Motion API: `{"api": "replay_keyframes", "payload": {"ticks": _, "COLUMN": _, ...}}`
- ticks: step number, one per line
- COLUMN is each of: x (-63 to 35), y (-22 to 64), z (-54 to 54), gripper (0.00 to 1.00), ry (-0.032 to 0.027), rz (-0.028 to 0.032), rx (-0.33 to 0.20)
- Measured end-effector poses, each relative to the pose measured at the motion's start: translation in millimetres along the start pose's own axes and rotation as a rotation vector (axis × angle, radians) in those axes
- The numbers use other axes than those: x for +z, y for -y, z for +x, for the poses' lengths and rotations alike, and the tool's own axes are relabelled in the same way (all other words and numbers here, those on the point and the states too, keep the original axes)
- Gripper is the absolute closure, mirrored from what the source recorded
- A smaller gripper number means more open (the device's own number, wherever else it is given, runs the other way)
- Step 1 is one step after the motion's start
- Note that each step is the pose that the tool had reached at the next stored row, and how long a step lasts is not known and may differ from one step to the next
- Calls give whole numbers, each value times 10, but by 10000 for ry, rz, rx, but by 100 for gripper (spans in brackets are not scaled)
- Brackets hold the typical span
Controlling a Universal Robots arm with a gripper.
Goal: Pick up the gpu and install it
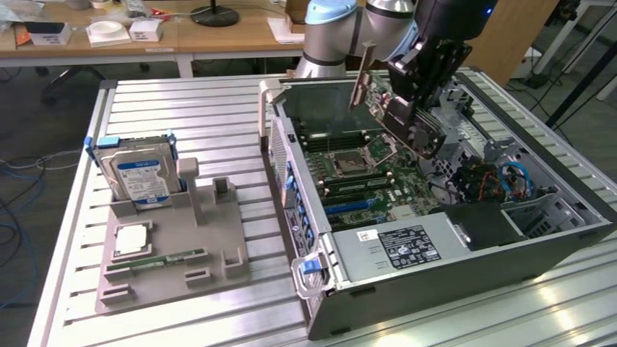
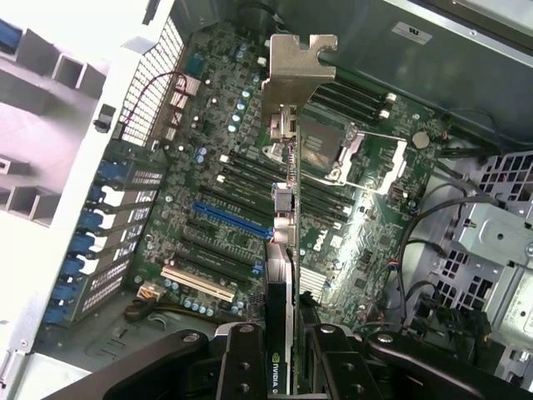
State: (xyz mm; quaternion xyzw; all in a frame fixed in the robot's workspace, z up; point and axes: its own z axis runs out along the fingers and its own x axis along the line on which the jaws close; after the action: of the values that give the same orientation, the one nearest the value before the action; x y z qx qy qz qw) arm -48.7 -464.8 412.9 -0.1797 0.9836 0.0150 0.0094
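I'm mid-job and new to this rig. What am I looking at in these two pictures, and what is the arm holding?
This is one robot arm with two black fingers. The exterior view looks from off the arm; the wrist view looks along the fingers. They are shut on the gpu, a thin green circuit card with a silver metal bracket, held above the green motherboard inside the open dark computer case. On the slotted metal table, a grey holder carries a silver hard drive with a blue label.

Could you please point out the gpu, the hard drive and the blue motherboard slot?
gpu (image 2: 296,71): wrist view, on its silver end bracket.
hard drive (image 1: 141,179): exterior view, on its label.
blue motherboard slot (image 2: 233,218): wrist view, middle of its length.
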Motion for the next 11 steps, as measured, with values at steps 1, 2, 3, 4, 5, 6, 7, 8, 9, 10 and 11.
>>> {"api": "replay_keyframes", "payload": {"ticks": 1, "x": 0, "y": 0, "z": 0, "gripper": 74, "ry": -2, "rz": -1, "rx": -58}}
{"api": "replay_keyframes", "payload": {"ticks": 2, "x": 0, "y": 0, "z": 0, "gripper": 74, "ry": -3, "rz": -2, "rx": -117}}
{"api": "replay_keyframes", "payload": {"ticks": 3, "x": 0, "y": 0, "z": 0, "gripper": 74, "ry": -5, "rz": -4, "rx": -174}}
{"api": "replay_keyframes", "payload": {"ticks": 4, "x": 0, "y": 0, "z": 0, "gripper": 74, "ry": -6, "rz": -5, "rx": -228}}
{"api": "replay_keyframes", "payload": {"ticks": 5, "x": 0, "y": 0, "z": 0, "gripper": 74, "ry": -8, "rz": -7, "rx": -287}}
{"api": "replay_keyframes", "payload": {"ticks": 6, "x": 0, "y": 0, "z": 0, "gripper": 74, "ry": -9, "rz": -8, "rx": -341}}
{"api": "replay_keyframes", "payload": {"ticks": 7, "x": 0, "y": 0, "z": 0, "gripper": 74, "ry": -10, "rz": -10, "rx": -395}}
{"api": "replay_keyframes", "payload": {"ticks": 8, "x": 0, "y": 0, "z": 0, "gripper": 74, "ry": -12, "rz": -10, "rx": -450}}
{"api": "replay_keyframes", "payload": {"ticks": 9, "x": 0, "y": 0, "z": 0, "gripper": 74, "ry": -14, "rz": -12, "rx": -506}}
{"api": "replay_keyframes", "payload": {"ticks": 10, "x": 0, "y": 0, "z": 0, "gripper": 74, "ry": -15, "rz": -13, "rx": -566}}
{"api": "replay_keyframes", "payload": {"ticks": 11, "x": 0, "y": 0, "z": 0, "gripper": 74, "ry": -17, "rz": -15, "rx": -636}}
